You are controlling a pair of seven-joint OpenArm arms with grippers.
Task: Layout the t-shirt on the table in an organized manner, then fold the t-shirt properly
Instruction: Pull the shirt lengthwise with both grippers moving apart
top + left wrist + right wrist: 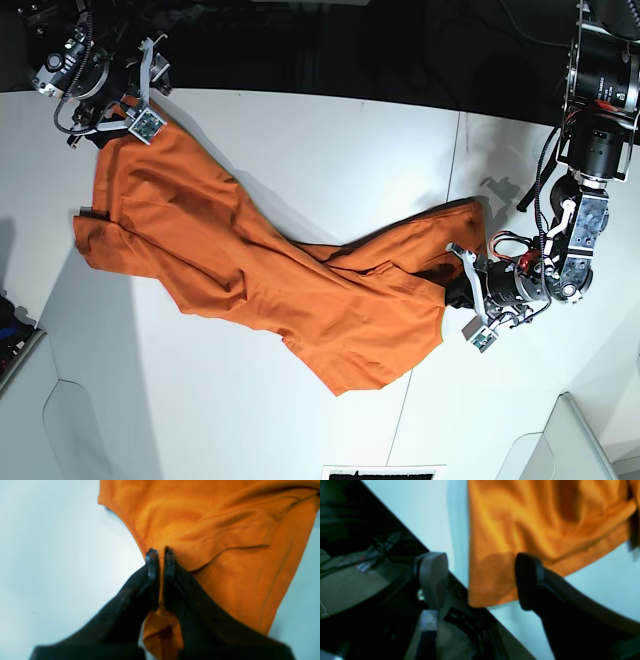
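The orange t-shirt lies crumpled and stretched diagonally across the white table, from the far left corner to the right middle. My left gripper is at the shirt's right end. In the left wrist view it is shut on a fold of the t-shirt, with cloth showing between the fingers. My right gripper is at the shirt's far left corner. In the right wrist view it is open, its fingers on either side of the hem corner of the t-shirt. The white tag is hidden.
A thin dark seam crosses the table on the right. The table's edge runs beside the right gripper, with dark floor and cables beyond. White bins stand at the lower right and lower left.
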